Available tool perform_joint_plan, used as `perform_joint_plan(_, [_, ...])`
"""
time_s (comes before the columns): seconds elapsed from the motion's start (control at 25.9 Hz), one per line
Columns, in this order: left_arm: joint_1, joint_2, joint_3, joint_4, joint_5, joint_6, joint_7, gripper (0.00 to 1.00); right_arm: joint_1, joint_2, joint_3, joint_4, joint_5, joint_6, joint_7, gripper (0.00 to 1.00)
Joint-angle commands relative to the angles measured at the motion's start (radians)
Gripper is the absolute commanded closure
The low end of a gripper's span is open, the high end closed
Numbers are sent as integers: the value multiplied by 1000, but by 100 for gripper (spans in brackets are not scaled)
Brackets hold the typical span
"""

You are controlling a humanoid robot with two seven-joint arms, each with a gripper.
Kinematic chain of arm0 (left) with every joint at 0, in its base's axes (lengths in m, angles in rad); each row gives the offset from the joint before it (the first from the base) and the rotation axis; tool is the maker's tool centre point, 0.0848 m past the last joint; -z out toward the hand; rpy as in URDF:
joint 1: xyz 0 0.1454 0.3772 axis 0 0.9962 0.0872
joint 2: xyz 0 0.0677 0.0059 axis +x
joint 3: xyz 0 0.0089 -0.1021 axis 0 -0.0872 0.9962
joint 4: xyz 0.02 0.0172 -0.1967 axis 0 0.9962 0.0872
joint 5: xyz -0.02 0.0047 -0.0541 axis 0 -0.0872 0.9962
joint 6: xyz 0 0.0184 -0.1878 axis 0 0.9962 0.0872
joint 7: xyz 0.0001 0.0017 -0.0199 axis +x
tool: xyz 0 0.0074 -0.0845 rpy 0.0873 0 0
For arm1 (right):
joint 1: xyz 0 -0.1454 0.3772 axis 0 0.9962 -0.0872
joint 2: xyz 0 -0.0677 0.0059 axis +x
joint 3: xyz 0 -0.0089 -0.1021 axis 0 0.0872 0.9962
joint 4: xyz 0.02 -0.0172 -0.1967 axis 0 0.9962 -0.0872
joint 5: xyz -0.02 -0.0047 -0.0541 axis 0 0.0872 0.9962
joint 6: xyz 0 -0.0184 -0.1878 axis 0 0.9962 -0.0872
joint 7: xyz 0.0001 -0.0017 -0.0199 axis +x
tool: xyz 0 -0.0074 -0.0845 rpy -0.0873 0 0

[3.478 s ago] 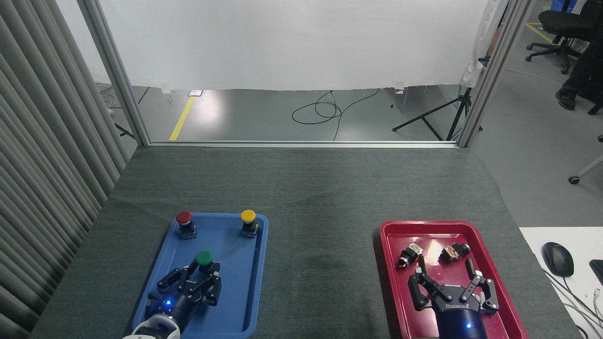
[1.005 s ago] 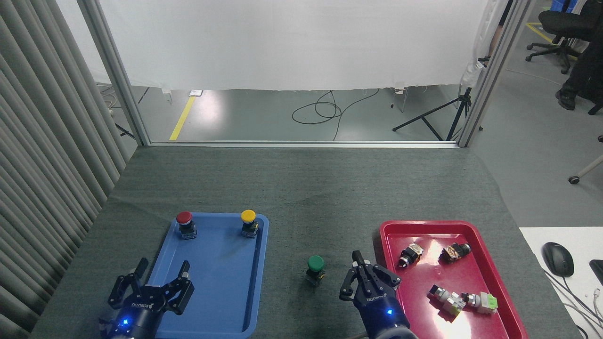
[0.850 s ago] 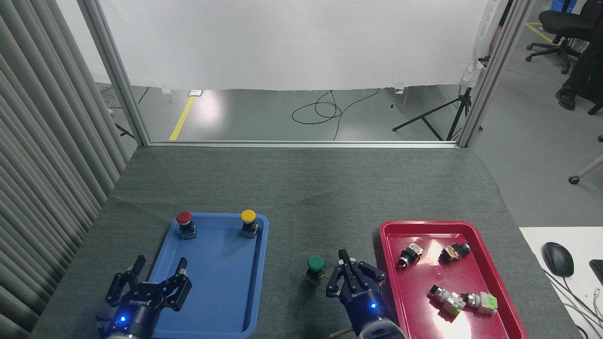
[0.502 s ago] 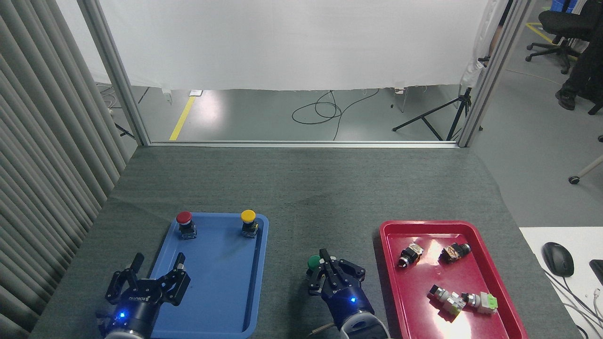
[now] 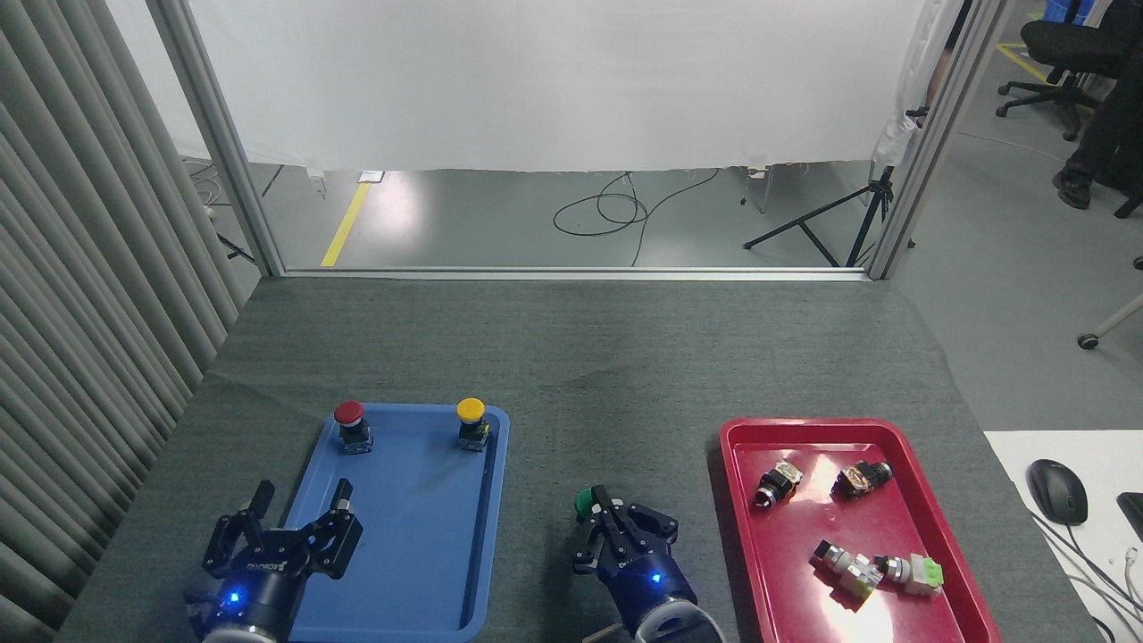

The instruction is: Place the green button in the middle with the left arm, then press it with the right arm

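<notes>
Right end effector (image 5: 597, 497), fingers together, over green button (image 5: 583, 503)

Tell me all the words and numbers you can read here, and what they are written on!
"ROBOTIQ": small white letters on the left gripper, seen upside down and only just readable.
The right gripper, which is over the green button, has small white letters too, but they are too blurred to read.
No other words or numbers can be read.
</notes>
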State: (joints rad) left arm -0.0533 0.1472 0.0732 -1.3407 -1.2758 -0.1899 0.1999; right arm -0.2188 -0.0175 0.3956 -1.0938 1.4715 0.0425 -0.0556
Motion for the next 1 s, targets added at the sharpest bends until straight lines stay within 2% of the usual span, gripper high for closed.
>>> perform_joint_plan(0.0, [0, -11, 3, -3, 0, -2, -10, 1, 1, -10, -8, -95, 1, 5, 8, 100])
perform_joint_plan(0.08, [0, -12, 8, -5, 0, -3, -10, 1, 7, -24, -26, -141, 1, 5, 8, 100])
perform_joint_plan(0.15, [-2, -12, 8, -8, -2, -6, -10, 1, 19, -42, -73, -178, 1, -1, 8, 79])
perform_joint_plan(0.19, [-2, -12, 8, -9, -2, -11, -10, 1, 35, -51, -95, -195, 1, -3, 8, 62])
perform_joint_plan(0.23, [-2, -12, 10, -11, 0, -13, -10, 1, 50, -64, -118, -215, 1, -3, 5, 37])
perform_joint_plan(0.27, [-2, -12, 10, -14, 0, -14, -10, 1, 64, -76, -144, -232, 1, -1, -6, 18])
perform_joint_plan(0.31, [-2, -12, 11, -14, -2, -16, -10, 1, 85, -88, -181, -256, 1, -1, -26, 5])
perform_joint_plan(0.39, [-2, -15, 11, -14, -2, -17, -10, 1, 136, -110, -242, -299, 0, -1, -49, 1])
perform_joint_plan(0.66, [-2, -8, 13, -51, -2, -17, -10, 1, 289, -159, -363, -432, 0, -3, -49, 0])
perform_joint_plan(0.89, [-7, -8, 17, -45, -4, -16, -11, 1, 331, -159, -412, -469, 0, -26, -53, 0])
perform_joint_plan(0.97, [-10, -8, 56, -34, -4, -17, -10, 1, 331, -160, -412, -471, 0, -32, -53, 0])
